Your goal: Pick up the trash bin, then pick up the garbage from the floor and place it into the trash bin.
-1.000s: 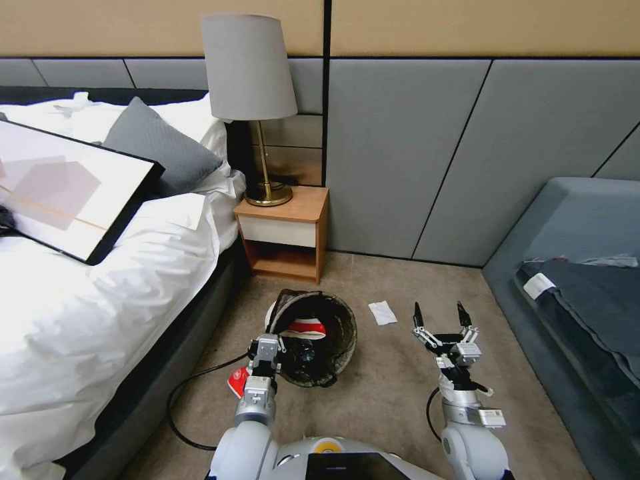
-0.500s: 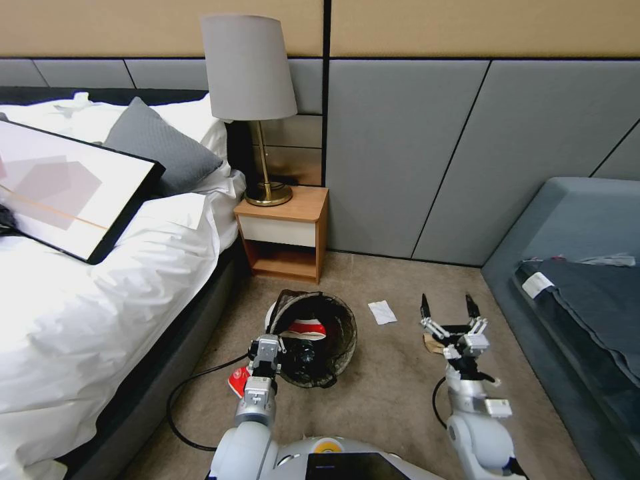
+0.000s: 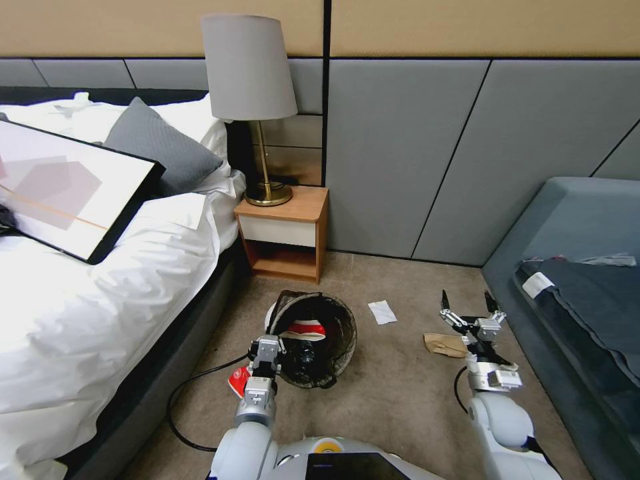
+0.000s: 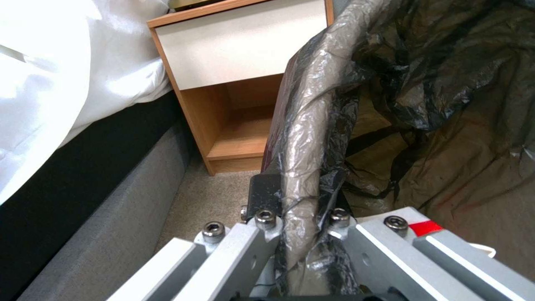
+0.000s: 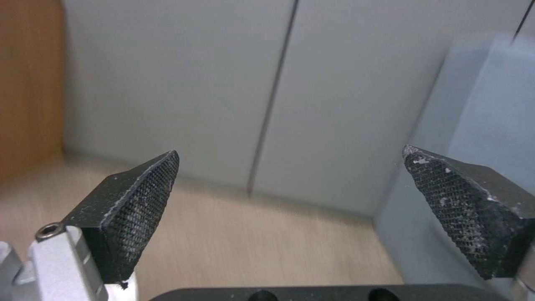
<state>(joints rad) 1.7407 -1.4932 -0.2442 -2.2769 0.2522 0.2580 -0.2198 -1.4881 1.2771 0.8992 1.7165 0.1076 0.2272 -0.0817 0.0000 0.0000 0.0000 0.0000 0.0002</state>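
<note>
The left end effector [image 3: 279, 351] was clenched on the left rim of the bin [image 3: 313, 337], which was tipped with its mouth facing up toward the head camera, above the carpet [image 3: 387, 400] in front of the nightstand [image 3: 285, 231]. In the left wrist view the fingers [image 4: 266, 196] pinched the bag-wrapped rim [image 4: 304, 138] between them. Inside the bin lay a red-and-white packet [image 3: 308, 327] on the black liner [image 3: 337, 333]. Another red packet [image 3: 238, 382] lay on the carpet just beside the left arm.

The right end effector [image 3: 469, 305] was released, its jaws spread wide and empty, hovering near the sofa [image 3: 573, 220]. A brown paper bag [image 3: 444, 344] lay on the carpet just to its left. A white paper scrap [image 3: 382, 312] lay on the carpet between the bin and the bag, nearer the wall.
</note>
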